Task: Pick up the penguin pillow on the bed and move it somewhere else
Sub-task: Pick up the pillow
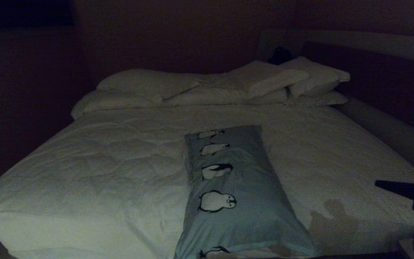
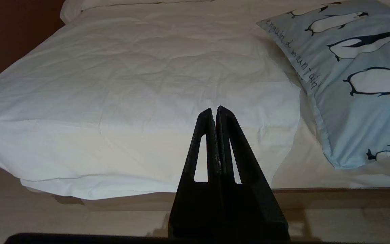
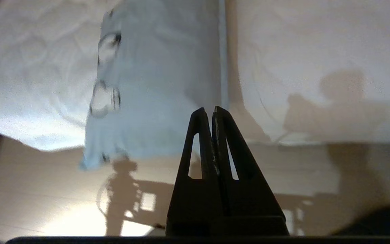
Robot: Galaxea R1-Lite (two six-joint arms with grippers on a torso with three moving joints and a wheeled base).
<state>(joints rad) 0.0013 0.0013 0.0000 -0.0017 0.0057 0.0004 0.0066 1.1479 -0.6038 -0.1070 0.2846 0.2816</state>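
Observation:
The penguin pillow, long and pale blue-grey with a row of black-and-white penguins, lies lengthwise on the bed, and its near end reaches the foot edge. My right gripper shows at the right edge of the head view, over the duvet to the right of the pillow and apart from it. In the right wrist view the right gripper is shut and empty, with the penguin pillow ahead. My left gripper is shut and empty, low by the foot of the bed. The penguin pillow lies off to its side.
Several plain white pillows are heaped at the head of the bed, with a small dark object behind them. A pale padded frame rail runs along the right side. Light wooden floor lies below the foot of the bed.

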